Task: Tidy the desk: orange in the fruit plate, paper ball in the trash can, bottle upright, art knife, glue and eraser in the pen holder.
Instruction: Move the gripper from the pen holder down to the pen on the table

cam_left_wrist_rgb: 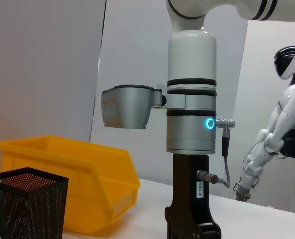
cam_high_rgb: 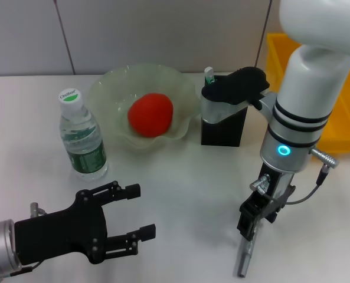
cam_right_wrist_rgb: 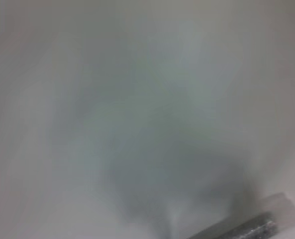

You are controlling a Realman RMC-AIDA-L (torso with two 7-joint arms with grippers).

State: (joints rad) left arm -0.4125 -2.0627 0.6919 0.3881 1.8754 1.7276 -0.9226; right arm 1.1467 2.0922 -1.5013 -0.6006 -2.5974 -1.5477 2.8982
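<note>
A white desk [cam_high_rgb: 180,177] meets grey wall panels. The trash can [cam_high_rgb: 340,106] sits far right, the fruit plate [cam_high_rgb: 113,88] holds the orange [cam_high_rgb: 150,114], and the pen holder [cam_high_rgb: 223,127] and upright bottle [cam_high_rgb: 82,138] flank it. The right gripper [cam_high_rgb: 249,236] points down, clamped on the art knife [cam_high_rgb: 244,259]; the left gripper [cam_high_rgb: 133,218] hovers, fingers spread. Only the left wrist view shows a white humanoid robot [cam_left_wrist_rgb: 281,124].

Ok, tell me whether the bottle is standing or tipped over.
Standing. The bottle is upright on the table, white cap on top, left of the fruit plate.
</note>
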